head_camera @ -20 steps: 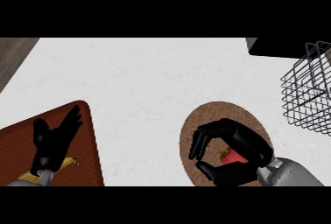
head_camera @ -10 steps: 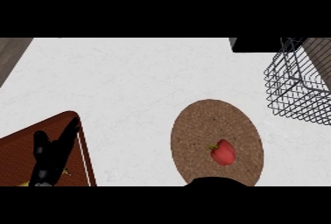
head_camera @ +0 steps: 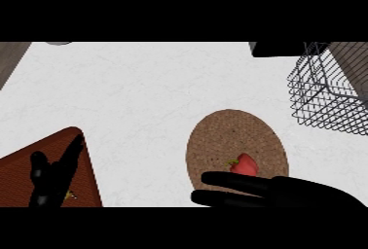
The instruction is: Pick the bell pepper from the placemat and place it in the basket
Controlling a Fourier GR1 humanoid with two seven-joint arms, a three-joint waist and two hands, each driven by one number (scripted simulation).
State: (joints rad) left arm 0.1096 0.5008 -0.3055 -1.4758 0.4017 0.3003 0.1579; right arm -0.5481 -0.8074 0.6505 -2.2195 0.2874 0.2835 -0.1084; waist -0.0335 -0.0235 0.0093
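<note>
One bell pepper [head_camera: 245, 165], red with a small green stem, lies on the one round brown placemat [head_camera: 233, 133], in the mat's lower right part. Nothing holds it.

The right hand [head_camera: 287, 191] comes in from the lower right edge, lying low across the bottom of the mat. Its fingers [head_camera: 230, 179] are straight and stretched out to the left, slightly apart from one another, and curl round nothing; the upper one passes just below the pepper (whether it touches the pepper cannot be told from this angle).

The left hand [head_camera: 52, 180] shows at the lower left, resting with its fingers pointing up and straight, over one dark reddish-brown board [head_camera: 43, 155] whose corner points up into the white tabletop [head_camera: 144, 97].

One wire basket [head_camera: 327, 95] stands at the right edge, up and to the right of the mat and well apart from the pepper. One dark block [head_camera: 277, 48] sits at the top edge just left of the basket's upper rim.
</note>
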